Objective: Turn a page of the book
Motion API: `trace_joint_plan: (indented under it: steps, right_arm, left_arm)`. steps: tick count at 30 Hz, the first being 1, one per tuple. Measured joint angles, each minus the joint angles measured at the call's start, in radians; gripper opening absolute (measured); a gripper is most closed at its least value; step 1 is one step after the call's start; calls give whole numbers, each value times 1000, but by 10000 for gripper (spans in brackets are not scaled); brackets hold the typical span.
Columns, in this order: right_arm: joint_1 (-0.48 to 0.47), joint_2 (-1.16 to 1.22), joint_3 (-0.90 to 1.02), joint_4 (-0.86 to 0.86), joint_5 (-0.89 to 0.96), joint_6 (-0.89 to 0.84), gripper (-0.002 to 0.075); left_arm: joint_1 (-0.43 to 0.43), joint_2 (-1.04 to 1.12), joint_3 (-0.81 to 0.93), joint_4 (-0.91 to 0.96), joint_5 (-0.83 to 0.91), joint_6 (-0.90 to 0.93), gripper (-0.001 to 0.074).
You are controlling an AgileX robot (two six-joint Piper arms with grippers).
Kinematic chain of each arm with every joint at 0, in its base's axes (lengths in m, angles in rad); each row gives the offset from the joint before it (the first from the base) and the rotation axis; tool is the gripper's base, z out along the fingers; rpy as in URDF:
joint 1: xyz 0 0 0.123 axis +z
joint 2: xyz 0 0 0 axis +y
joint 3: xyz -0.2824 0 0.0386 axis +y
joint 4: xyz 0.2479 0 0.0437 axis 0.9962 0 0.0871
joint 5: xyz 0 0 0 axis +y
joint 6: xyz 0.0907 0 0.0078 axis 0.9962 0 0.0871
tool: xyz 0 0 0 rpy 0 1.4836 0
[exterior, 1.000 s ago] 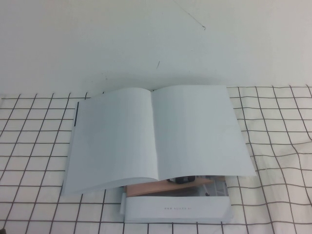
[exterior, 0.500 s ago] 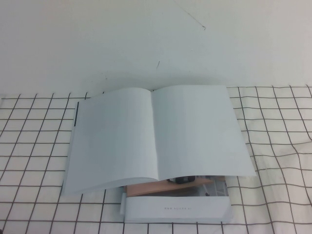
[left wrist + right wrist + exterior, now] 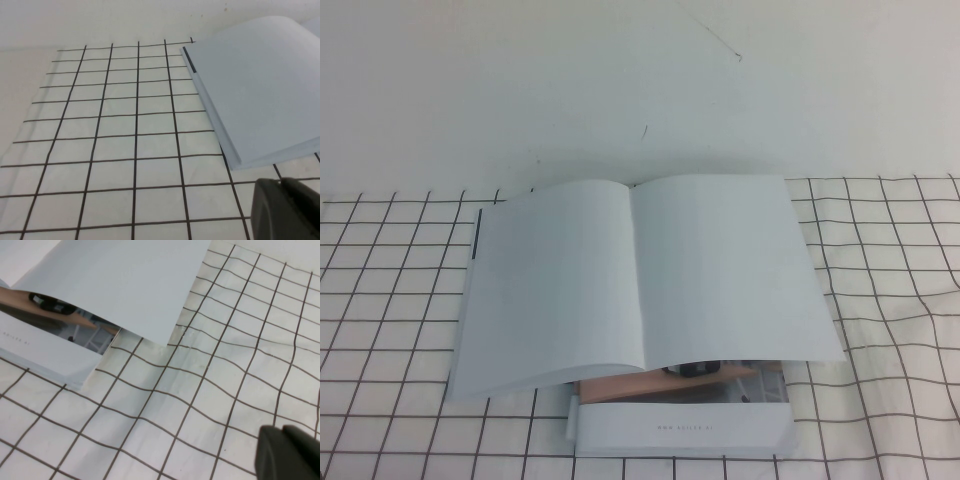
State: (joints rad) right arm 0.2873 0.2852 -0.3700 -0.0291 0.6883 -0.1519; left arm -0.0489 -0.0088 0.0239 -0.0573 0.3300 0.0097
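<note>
The book (image 3: pixel 640 280) lies open on the checked cloth, and both facing pages are plain white. It also shows in the left wrist view (image 3: pixel 260 90) and the right wrist view (image 3: pixel 125 280). No page with rows of small colour photos shows. Neither gripper shows in the high view. My left gripper (image 3: pixel 279 182) hangs shut and empty over the cloth, off the book's left near corner. My right gripper (image 3: pixel 281 430) hangs shut and empty over the cloth, off the book's right near corner.
A thicker white block (image 3: pixel 680 428) with small grey print on its edge lies under the book's near edge, with a brown photo (image 3: pixel 75 315) showing on top of it. The grid-lined cloth (image 3: pixel 890 300) covers the table. Plain white surface (image 3: pixel 620 90) lies behind.
</note>
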Motion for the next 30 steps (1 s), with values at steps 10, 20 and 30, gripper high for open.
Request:
trace_joint_plan:
  steps: [10, 20, 30]
  right_arm:
    - [0, 0, 0, 0, 0, 0, -2]
    - [0, 0, 0, 0, 0, 0, -2]
    - [0, -11, 16, 0, -20, 0, -2]
  left_arm:
    - [0, 0, 0, -32, 1, 0, -2]
    - [0, 0, 0, -33, 1, 0, -2]
    - [0, 0, 0, -34, 2, 0, -3]
